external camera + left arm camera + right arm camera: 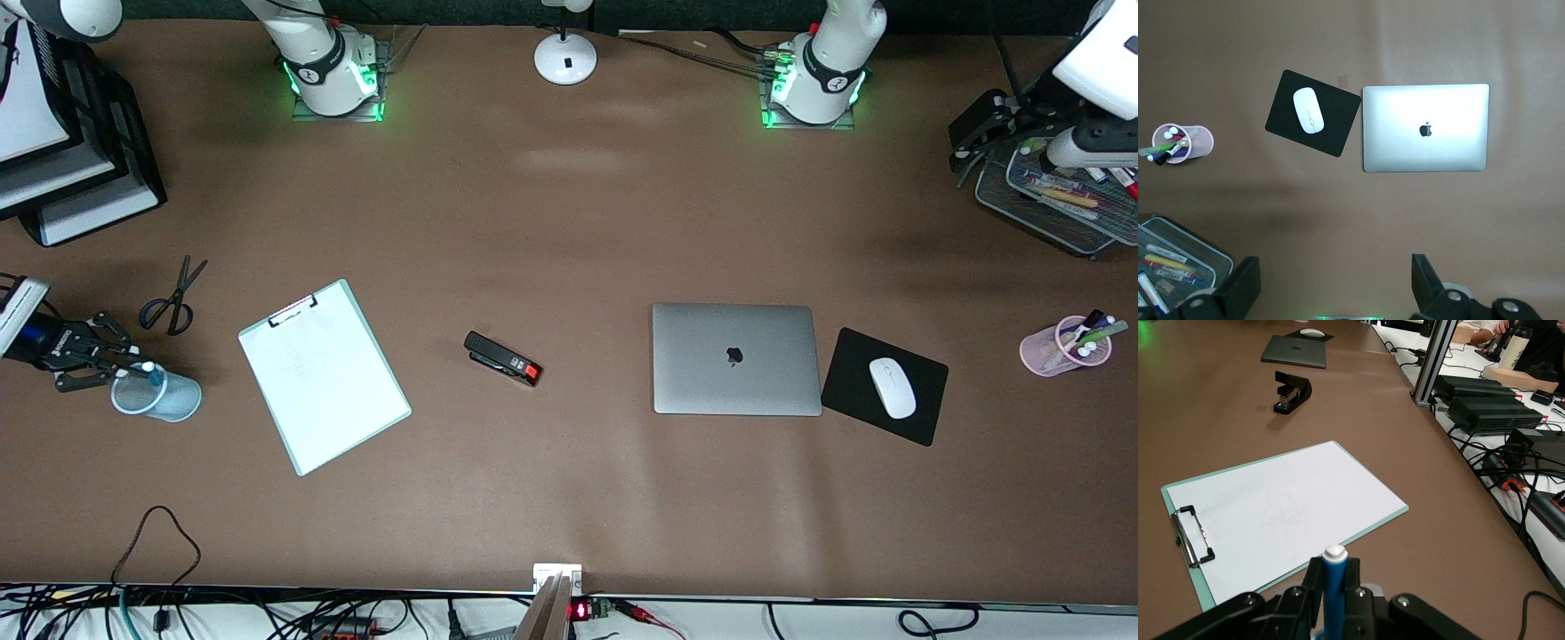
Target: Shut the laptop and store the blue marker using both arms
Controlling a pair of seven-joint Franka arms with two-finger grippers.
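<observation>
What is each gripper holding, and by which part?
Right gripper grips the blue marker by its barrel, below the white cap. Left gripper holds nothing.

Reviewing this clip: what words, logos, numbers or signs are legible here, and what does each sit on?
Apple logo, no words: on the laptop lid.
White lettering on the right gripper, over the mesh cup: too blurred to read.
Red digits on the small display at the table edge: unreadable.
Faint marks on the clipboard paper: unreadable.
Labels on the tray markers: too small.

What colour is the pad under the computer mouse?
Black. The mouse pad shows best in the front view, beside the closed laptop.
</observation>
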